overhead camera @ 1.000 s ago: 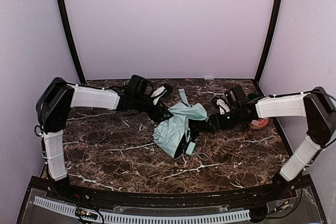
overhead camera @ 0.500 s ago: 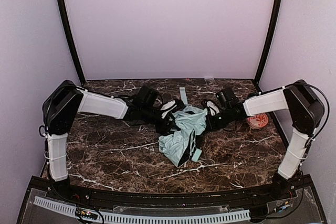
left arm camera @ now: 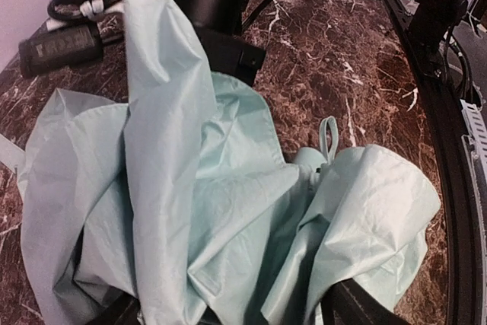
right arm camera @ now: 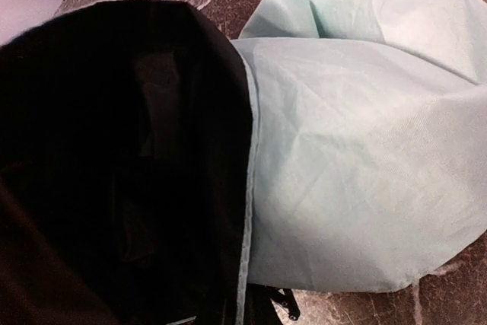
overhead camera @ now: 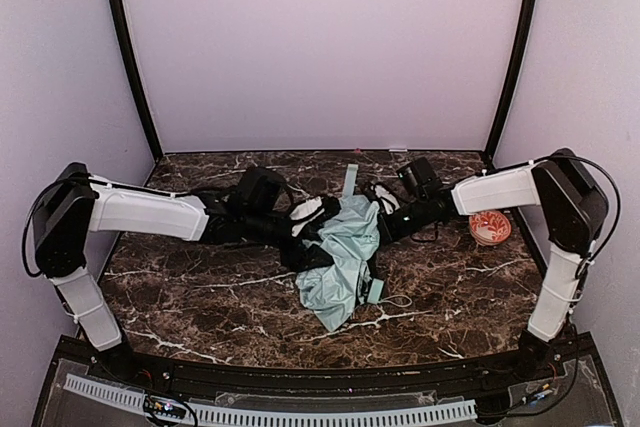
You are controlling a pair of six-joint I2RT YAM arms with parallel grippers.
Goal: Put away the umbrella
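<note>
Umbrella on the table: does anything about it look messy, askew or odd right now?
Yes. The umbrella lies on the table as a loose, crumpled heap, not rolled: mint canopy bunched in folds, black underside showing in the right wrist view, and its thin cord trailing beside the handle.

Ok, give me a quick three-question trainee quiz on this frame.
1. True or false: the umbrella is rolled tight and strapped.
2. The bowl sits nearer which arm? A left, B right.
3. What is the right gripper shut on?
Key: 1 false, its canopy lies loose and crumpled; 2 B; 3 the umbrella's fabric.
</note>
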